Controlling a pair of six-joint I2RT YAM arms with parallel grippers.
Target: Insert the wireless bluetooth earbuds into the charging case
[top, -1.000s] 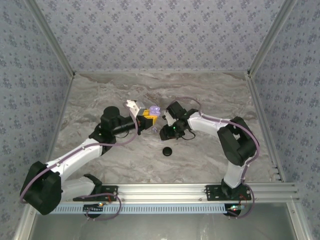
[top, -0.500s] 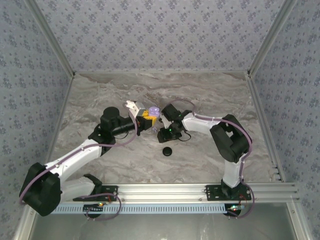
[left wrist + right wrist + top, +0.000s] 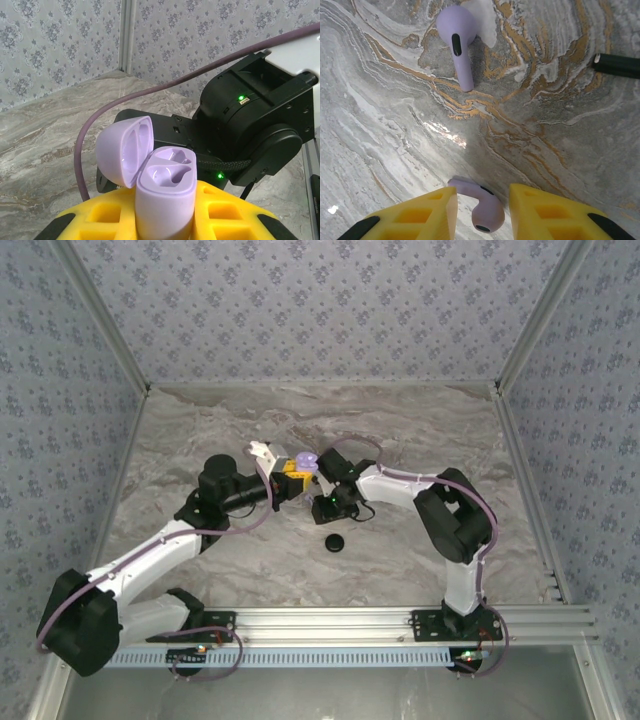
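My left gripper (image 3: 165,222) is shut on the lavender charging case (image 3: 165,192) and holds it upright. The case's lid (image 3: 122,155) is swung open to the left, and both wells are empty. From above, the case (image 3: 307,461) sits at the tip of the left gripper (image 3: 290,476). My right gripper (image 3: 481,196) hangs open just above the table, its yellow fingers on either side of a lavender earbud (image 3: 487,212) lying there. The stem is by the left finger; a gap remains on the right. Another lavender earbud (image 3: 459,40) lies farther ahead.
A small black disc (image 3: 335,542) lies on the marble table (image 3: 200,430) just in front of the right gripper (image 3: 325,507). A thin black rod (image 3: 617,65) crosses the right edge of the right wrist view. The right wrist's black body (image 3: 250,130) is close behind the case.
The right arm has swung left, closer to the left gripper, and come down over the earbud, with its jaws narrower than before. The left arm holds still with the case.
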